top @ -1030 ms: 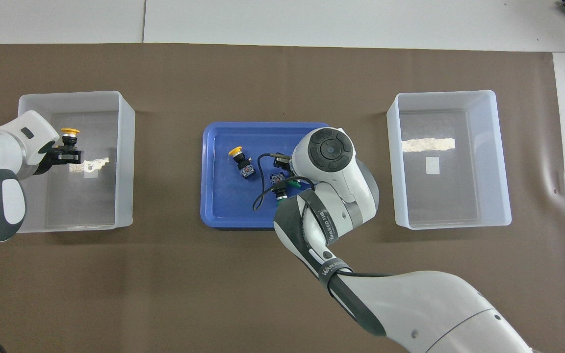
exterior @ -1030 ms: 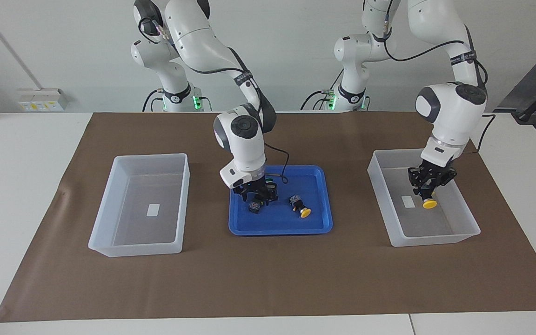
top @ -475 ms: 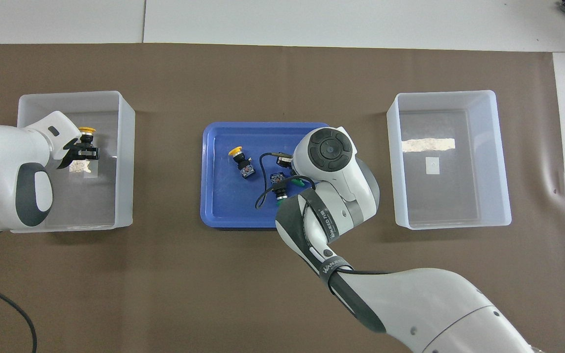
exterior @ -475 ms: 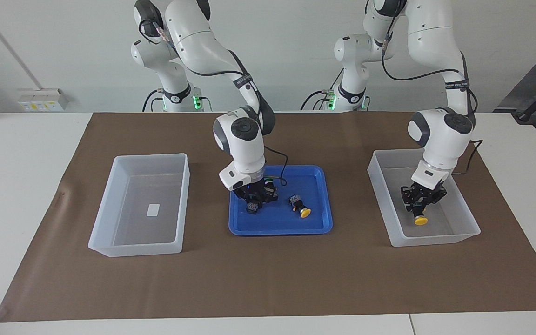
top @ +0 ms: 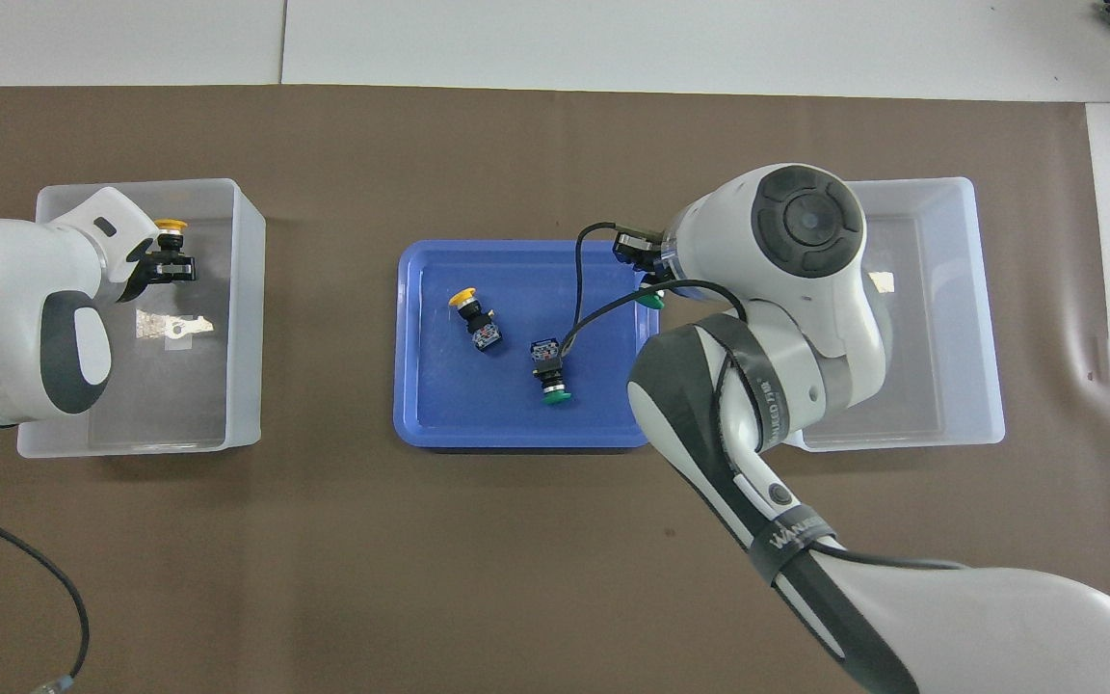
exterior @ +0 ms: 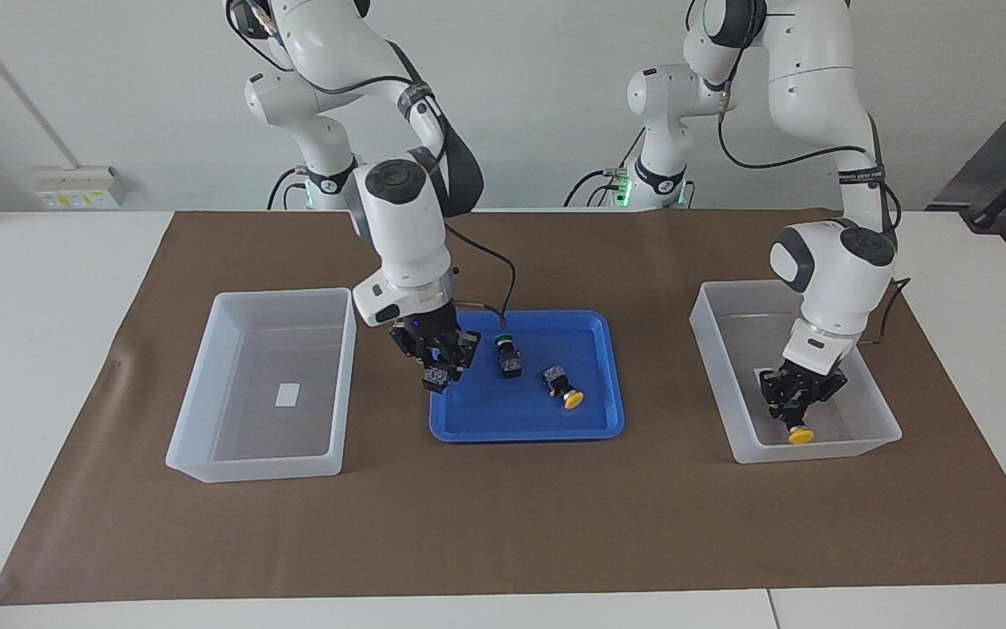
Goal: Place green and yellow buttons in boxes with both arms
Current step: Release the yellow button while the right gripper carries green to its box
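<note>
a: tray [exterior: 592, 427] first, the blue one, mid-counter [exterior: 503, 515]?
b: yellow button [exterior: 561, 388] and green button [exterior: 509, 356] lie in it. right hand [exterior: 438, 362], raised over its edge toward the empty box [exterior: 206, 384], is clamped on another green button [top: 649, 299].
a: left hand [exterior: 793, 407]?
b: low inside the box [exterior: 717, 384] at the left arm's end, gripping a yellow button [exterior: 801, 433].

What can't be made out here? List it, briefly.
Overhead view: the right claw is hidden under its own wrist; only the cap of its green button peeks out.
Facing view: whether the left claw's yellow button touches the box floor; too small.
</note>
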{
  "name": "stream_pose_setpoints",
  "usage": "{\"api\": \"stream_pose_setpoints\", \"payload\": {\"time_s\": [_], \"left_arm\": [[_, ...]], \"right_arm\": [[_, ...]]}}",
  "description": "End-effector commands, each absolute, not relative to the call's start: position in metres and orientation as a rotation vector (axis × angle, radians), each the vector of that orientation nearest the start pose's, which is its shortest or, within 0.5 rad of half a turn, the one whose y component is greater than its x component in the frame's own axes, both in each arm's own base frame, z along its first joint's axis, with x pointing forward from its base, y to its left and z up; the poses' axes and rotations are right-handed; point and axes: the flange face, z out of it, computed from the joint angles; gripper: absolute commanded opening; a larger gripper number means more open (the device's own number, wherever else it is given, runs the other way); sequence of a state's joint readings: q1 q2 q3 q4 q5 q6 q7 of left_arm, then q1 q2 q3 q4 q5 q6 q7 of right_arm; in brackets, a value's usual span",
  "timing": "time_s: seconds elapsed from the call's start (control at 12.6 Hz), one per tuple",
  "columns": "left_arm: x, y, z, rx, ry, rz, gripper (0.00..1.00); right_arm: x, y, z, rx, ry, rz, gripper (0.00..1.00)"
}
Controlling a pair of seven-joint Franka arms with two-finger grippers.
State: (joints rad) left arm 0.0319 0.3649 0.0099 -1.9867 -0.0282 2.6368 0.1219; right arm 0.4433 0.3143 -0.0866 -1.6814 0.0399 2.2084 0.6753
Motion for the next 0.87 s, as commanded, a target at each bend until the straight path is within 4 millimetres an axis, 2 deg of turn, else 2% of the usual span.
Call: {"api": "stream_pose_setpoints", "payload": {"time_s": [0.0,0.16,0.4,0.48,0.55,0.63,0.79], "left_arm": [[0.641,0.025,0.310,-3.098,0.092,-0.480,1.00],[0.642,0.027,0.329,-3.087,0.098,-0.522,1.00],[0.629,0.017,0.398,-3.092,0.119,-0.536,1.00],[0.622,-0.005,0.421,-3.101,0.168,-0.526,1.00],[0.618,-0.032,0.430,-3.108,0.231,-0.513,1.00],[0.615,-0.052,0.434,-3.117,0.262,-0.496,1.00],[0.607,-0.116,0.437,-3.160,0.203,-0.501,1.00]], "right_arm": [[0.641,0.160,0.450,-3.032,0.376,-0.286,0.00],[0.650,0.108,0.453,-3.063,0.255,-0.298,0.00],[0.649,0.035,0.442,-3.098,0.132,-0.256,0.00],[0.642,0.017,0.426,-3.107,0.110,-0.227,0.00],[0.640,0.006,0.411,-3.111,0.109,-0.223,0.00],[0.639,-0.002,0.398,-3.110,0.126,-0.245,0.00],[0.641,-0.003,0.369,-3.102,0.141,-0.266,0.00]]}}
